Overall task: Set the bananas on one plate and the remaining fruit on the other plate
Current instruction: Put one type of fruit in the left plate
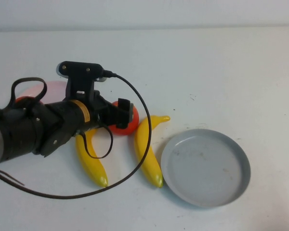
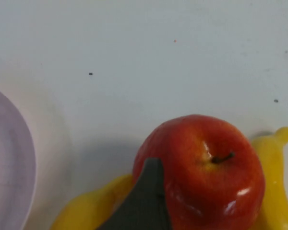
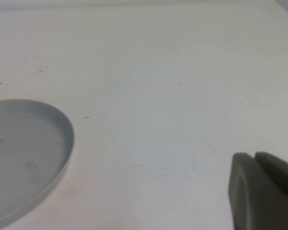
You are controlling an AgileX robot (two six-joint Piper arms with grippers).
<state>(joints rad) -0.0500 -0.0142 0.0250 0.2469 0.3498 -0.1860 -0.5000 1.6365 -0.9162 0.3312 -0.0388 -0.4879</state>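
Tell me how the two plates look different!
The grey plate shows in full, while the pink plate is mostly hidden behind the left arm. The grey plate lies to the right of the bananas; the pink plate lies to their left. The open left claw hovers at an apple, nearer the pink plate. Both plates are round, and the grey one holds no fruit.

Left end effector (image 1: 124,114) spread wide mid-table; right end effector (image 3: 264,191) closed.
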